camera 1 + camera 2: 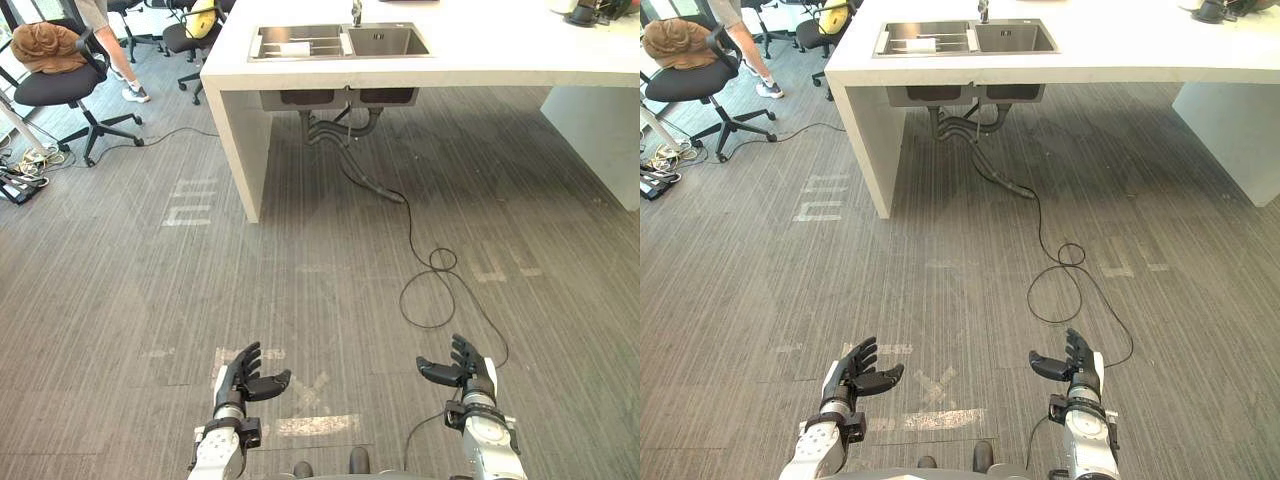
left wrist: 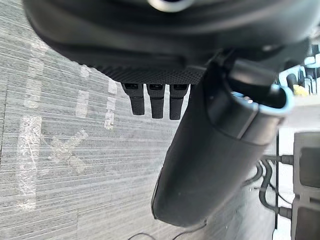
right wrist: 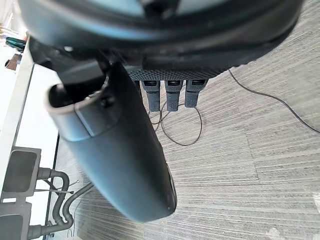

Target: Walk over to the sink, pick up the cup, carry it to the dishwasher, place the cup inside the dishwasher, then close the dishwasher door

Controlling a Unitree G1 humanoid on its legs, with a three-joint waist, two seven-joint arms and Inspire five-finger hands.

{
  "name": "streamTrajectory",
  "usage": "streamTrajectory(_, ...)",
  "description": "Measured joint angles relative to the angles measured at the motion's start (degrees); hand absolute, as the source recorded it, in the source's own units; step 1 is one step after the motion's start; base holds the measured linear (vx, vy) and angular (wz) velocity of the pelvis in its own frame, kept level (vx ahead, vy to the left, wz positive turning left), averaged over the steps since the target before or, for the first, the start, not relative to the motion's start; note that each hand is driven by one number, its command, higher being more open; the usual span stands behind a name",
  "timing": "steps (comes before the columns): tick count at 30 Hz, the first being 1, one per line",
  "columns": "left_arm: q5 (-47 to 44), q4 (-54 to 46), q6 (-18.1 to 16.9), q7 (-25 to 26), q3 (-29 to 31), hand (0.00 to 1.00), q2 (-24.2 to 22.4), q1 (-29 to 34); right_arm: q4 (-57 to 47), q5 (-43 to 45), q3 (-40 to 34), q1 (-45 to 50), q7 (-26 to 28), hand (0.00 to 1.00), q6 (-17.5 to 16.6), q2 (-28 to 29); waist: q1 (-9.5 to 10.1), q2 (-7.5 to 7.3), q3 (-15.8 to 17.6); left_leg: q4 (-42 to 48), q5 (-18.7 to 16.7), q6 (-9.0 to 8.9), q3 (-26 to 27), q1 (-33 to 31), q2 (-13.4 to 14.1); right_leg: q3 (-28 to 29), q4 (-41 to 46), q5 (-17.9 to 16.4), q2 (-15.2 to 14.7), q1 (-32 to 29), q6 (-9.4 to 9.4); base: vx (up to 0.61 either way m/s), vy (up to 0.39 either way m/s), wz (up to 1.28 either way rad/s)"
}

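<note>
- Sink [image 1: 385, 42], upper centre, is lying well apart; the walk is apparently only beginning, everything else pending.
- Left hand [image 1: 243, 383] and right hand [image 1: 468, 372], lower frame, are hovering spread, carrying nothing.

In the left basin of the steel double sink [image 1: 343, 42], far ahead, a pale flat object [image 1: 295, 48] is too small to tell what it is. The picture's far edge cuts off the metal tap [image 1: 356, 12] behind the sink and the dark object [image 1: 600, 10] at far right on the white slab counter [image 1: 500, 55]. It also cuts off a person [image 1: 108, 40] at far left, whose legs and a shoe show.
</note>
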Motion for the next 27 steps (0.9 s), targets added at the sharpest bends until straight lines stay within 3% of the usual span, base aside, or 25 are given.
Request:
streamTrajectory(8,-1.6,0.2,0.3,0.9,3.2,0.9,-0.1,1.7,2.3,0.4,-0.4,0.0,-0.1,0.9,0.6,0.1,0.21,-0.84,-0.3,0.3,-0.4,0.2,0.2,-1.1,0.0,0.2,-0.1,-0.1,0.0,-1.0,0.15,0.0,0.002,-0.01)
streamTrajectory(13,-3.0,-0.3,0.3,1.1,7.5,0.9,0.0,1.8,3.0,0.5,-2.8,-0.3,-0.3,0.9,0.7,-0.8,0.72,-0.85,-0.3,5.0,-3.4,0.45,1.2,-4.5,0.4,1.7,1.3,-1.3,0.1,-3.2,0.82,0.02,0.039,-0.13)
streamTrajectory(15,-3.0,-1.7,0.4,1.2,8.7,0.9,0.1,2.3,3.0,0.5,-2.8,-0.2,-0.3,0.9,0.8,-1.7,1.22,-0.71,-0.2,7.6,-5.4,0.69,2.1,-5.6,0.9,2.4,5.9,-4.0,0.3,-5.6,0.98,0.03,0.038,-0.24)
streamTrajectory(17,-3.0,-3.8,0.4,1.2,9.0,0.9,0.3,2.5,3.6,0.5,-3.6,-0.3,-0.3,0.9,0.8,-2.7,1.15,-1.14,0.2,11.2,-8.4,1.53,2.4,-6.2,0.4,2.5,17.2,-10.6,-0.7,-9.9,1.48,0.06,0.058,-0.04)
streamTrajectory(18,-3.0,-4.1,0.4,1.2,9.0,0.9,0.3,2.5,4.0,0.5,-3.7,-0.3,-0.3,0.9,0.8,-3.0,1.13,-1.35,0.3,12.0,-9.1,1.82,2.4,-6.2,0.0,2.4,20.4,-12.3,-1.4,-10.8,1.59,0.11,0.099,0.08)
streamTrajectory(19,-3.0,-4.6,0.4,1.1,8.9,0.9,0.4,2.4,4.3,0.5,-4.0,-0.3,-0.3,0.9,1.1,-3.4,0.89,-1.97,0.9,13.3,-10.7,2.37,2.4,-5.5,-1.3,1.7,28.2,-15.9,-3.1,-13.1,2.79,0.11,0.091,0.08)
streamTrajectory(21,-3.0,-4.6,0.4,1.2,8.7,0.9,0.5,2.0,4.3,0.4,-4.0,-0.3,-0.2,0.9,1.3,-3.8,0.41,-2.03,1.7,13.4,-11.9,2.95,1.8,-4.2,-2.2,0.2,37.4,-17.1,-4.9,-16.1,3.75,0.14,0.088,0.16)
streamTrajectory(23,-3.0,-5.1,0.4,1.1,8.4,0.9,1.3,1.9,4.3,0.4,-4.0,-0.2,0.0,0.9,1.8,-3.8,-0.69,-2.64,2.7,12.6,-12.9,3.85,-0.4,-1.2,-3.4,-1.3,47.8,-16.9,-7.2,-18.7,3.9,0.24,0.06,0.52)
streamTrajectory(24,-3.0,-5.2,0.4,1.1,8.3,0.9,1.9,2.0,4.3,0.4,-4.0,0.2,0.2,0.9,2.1,-4.1,-1.23,-2.97,2.9,12.5,-13.7,4.14,-1.8,0.6,-4.0,-1.4,51.7,-18.6,-8.0,-19.7,3.46,0.29,0.025,0.62)
streamTrajectory(27,-3.0,-5.2,0.4,1.4,8.3,0.9,2.0,0.2,4.2,0.4,-4.0,-0.9,0.5,0.9,2.1,-6.6,-1.45,-2.12,3.5,13.0,-15.9,3.83,-5.5,2.3,-3.2,-1.9,51.3,-23.0,-8.1,-24.3,2.71,0.41,-0.051,0.54)
